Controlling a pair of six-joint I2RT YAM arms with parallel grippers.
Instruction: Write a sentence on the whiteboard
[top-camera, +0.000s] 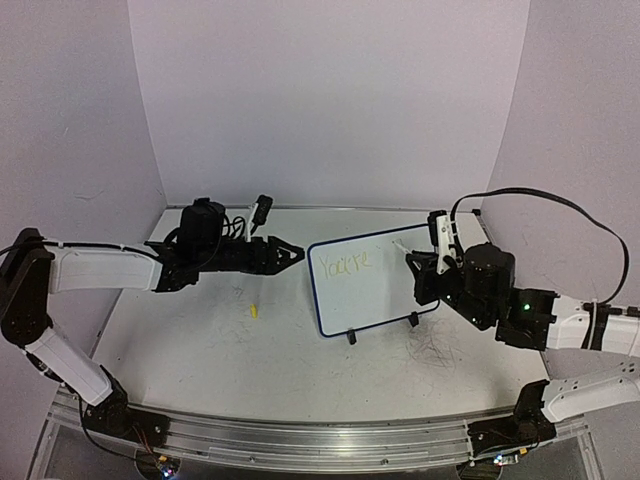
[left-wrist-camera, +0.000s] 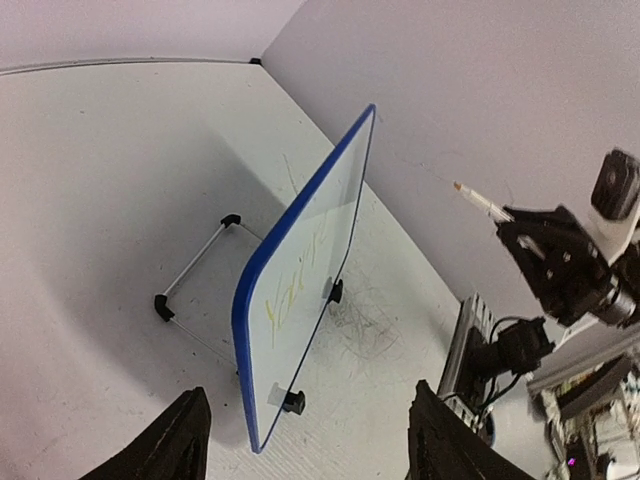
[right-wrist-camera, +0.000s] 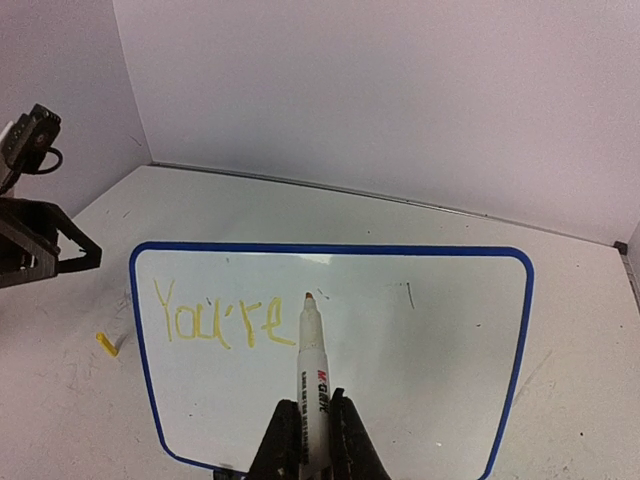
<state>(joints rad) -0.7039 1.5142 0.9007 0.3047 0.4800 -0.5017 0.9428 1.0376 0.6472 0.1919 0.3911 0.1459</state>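
1. The right gripper (right-wrist-camera: 312, 425) is clamped on the marker (right-wrist-camera: 312, 350). It grips the barrel low, with the tip aimed at the whiteboard (right-wrist-camera: 330, 249).
2. The tip sits just right of the last letter of the sentence (right-wrist-camera: 215, 320), which so far reads "You're" in pale yellow on the whiteboard's left half. In the left wrist view the tip appears lifted off the face, but contact cannot be confirmed either way.
3. The whiteboard stands tilted back on its feet between the two arms. Its right half is blank.
4. The left gripper (top-camera: 292, 252) waits just beside the whiteboard's left edge, jaws apart, holding nothing and not touching the rim.
5. A small yellow piece (top-camera: 254, 311) lies on the table (top-camera: 200, 350), left of the whiteboard's near corner.
6. Assessment: the next word is due.
   - Leave a clear gap right of "You're" and keep to the same baseline.
   - Land the tip gently, because a propped whiteboard may rock or slide under pressure.
   - Slow, even strokes should darken the faint line.
   - The free left gripper could brace the rim.
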